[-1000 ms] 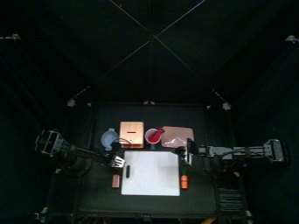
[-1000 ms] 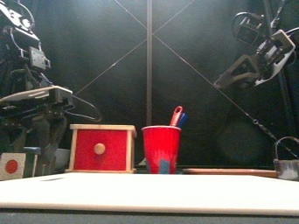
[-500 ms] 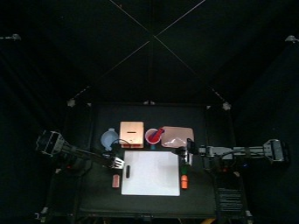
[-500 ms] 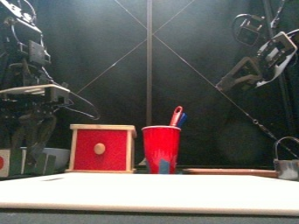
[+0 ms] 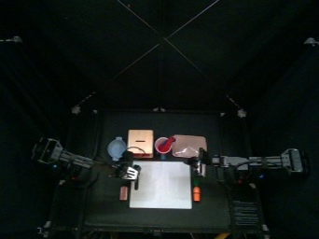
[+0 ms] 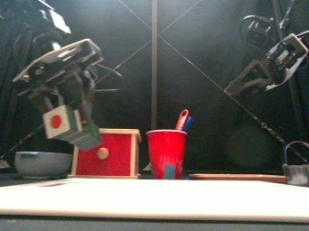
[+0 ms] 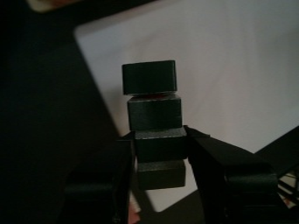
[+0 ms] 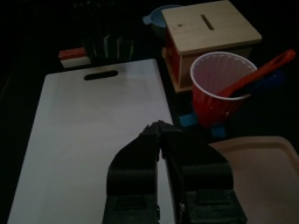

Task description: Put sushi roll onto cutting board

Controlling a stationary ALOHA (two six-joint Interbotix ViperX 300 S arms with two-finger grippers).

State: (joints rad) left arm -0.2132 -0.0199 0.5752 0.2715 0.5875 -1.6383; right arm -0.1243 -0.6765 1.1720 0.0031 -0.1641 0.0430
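The white cutting board (image 6: 157, 200) lies nearest on the table (image 5: 106, 219). Above its left edge, the left end effector (image 7: 156, 149) grasps a stack of dark sushi roll pieces (image 7: 152, 96). Behind stand a red cup (image 6: 167, 153) and box (image 6: 107, 152). The right end effector (image 8: 160, 144) hangs clenched, empty.

Cutting board (image 6: 157, 200) cut off by front view's side edges; red cup (image 6: 165, 153) hides its utensil's lower part.

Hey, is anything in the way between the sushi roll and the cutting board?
Nothing visible. The left gripper holds the sushi roll just above the cutting board, near its edge, with only bare white board below.
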